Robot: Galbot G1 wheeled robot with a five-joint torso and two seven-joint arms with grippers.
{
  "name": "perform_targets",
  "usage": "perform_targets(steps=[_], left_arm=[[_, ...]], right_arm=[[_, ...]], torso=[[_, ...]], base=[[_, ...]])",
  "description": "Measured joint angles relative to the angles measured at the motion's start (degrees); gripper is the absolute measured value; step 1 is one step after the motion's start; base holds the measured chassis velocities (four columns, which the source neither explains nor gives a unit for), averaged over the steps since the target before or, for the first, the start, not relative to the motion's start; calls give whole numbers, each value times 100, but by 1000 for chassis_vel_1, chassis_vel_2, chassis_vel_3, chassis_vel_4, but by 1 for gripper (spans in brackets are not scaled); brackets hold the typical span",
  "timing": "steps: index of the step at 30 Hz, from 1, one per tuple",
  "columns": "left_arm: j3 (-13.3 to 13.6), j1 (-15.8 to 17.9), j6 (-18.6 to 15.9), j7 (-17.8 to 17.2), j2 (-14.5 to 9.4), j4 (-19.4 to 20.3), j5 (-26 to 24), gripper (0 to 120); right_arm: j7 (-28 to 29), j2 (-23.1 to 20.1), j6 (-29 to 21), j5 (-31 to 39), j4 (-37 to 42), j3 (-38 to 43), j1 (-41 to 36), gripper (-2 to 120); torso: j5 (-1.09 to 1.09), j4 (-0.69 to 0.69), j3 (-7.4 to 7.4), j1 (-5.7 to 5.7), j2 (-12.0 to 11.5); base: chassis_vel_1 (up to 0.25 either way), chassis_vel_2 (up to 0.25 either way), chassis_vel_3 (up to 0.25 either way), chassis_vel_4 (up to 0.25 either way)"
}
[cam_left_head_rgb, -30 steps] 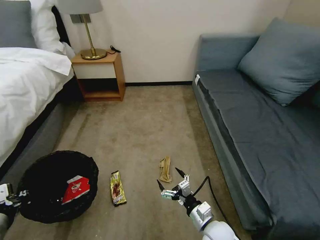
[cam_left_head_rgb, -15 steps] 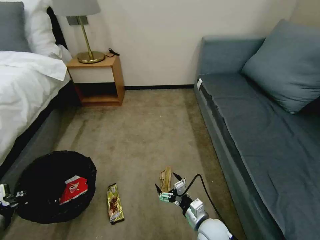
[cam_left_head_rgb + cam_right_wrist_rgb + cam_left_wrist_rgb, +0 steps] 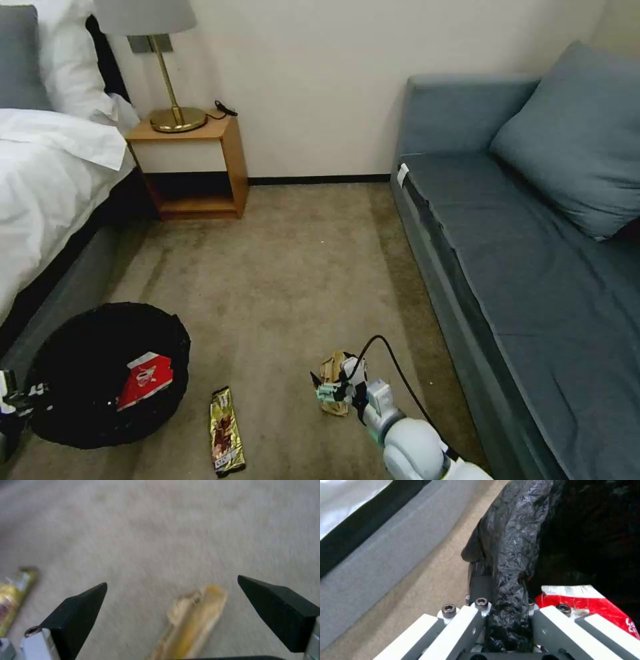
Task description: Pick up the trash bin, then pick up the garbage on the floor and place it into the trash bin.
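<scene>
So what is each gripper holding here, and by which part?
The left gripper is shut on the trash bin, pinching its bag-lined rim. The right gripper holds nothing: its fingers are open, either side of the tan wrapper on the carpet.

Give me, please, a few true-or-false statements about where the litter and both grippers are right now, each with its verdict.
1. The red snack packet lies inside the trash bin. True.
2. The right gripper is shut on the tan wrapper. False: its fingers are open, one on either side of the wrapper, which lies on the carpet.
3. The left gripper is clamped on the bin's bag-lined rim. True.
4. The gold-brown bar wrapper is in the bin. False: it lies on the carpet between the bin and the tan wrapper.
</scene>
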State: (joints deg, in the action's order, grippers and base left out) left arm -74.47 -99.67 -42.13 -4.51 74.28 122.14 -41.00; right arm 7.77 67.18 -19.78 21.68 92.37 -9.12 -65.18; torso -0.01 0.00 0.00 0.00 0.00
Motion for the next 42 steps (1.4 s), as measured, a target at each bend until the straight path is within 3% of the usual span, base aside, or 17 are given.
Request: perform_targets(steps=[5, 13, 19, 20, 30, 35, 42], left_arm=[[-24, -13, 6, 0, 0, -17, 1, 3], [-30, -19, 9, 0, 8, -15, 4, 3], [-64, -34, 14, 1, 20, -10, -12, 3], [-65, -37, 16, 0, 25, -9, -17, 3], [-52, -39, 20, 1, 32, 42, -19, 3], [-53, -52, 25, 1, 35, 43, -20, 3], [-46, -48, 31, 1, 35, 41, -22, 3]], right_arm=[[262, 281, -756, 591, -537, -188, 484, 100], [404, 531, -1188, 852, -1108, -398, 830, 100], [488, 622, -1283, 845, -1352, -455, 912, 83], [488, 619, -1277, 839, -1364, -456, 906, 74], [482, 646, -1226, 774, -1435, -443, 881, 42], [448, 672, -1202, 709, -1468, -428, 870, 18], [424, 670, -1147, 682, -1461, -352, 838, 0]], torso=[[0, 0, 0, 0, 0], [1, 0, 0, 0, 0], [0, 0, 0, 0, 0], [1, 0, 0, 0, 0], [0, -1, 0, 0, 0], [1, 0, 0, 0, 0], [1, 0, 0, 0, 0]], base=[[0, 0, 0, 0], [0, 0, 0, 0], [0, 0, 0, 0], [0, 0, 0, 0], [0, 0, 0, 0], [0, 0, 0, 0], [0, 0, 0, 0]])
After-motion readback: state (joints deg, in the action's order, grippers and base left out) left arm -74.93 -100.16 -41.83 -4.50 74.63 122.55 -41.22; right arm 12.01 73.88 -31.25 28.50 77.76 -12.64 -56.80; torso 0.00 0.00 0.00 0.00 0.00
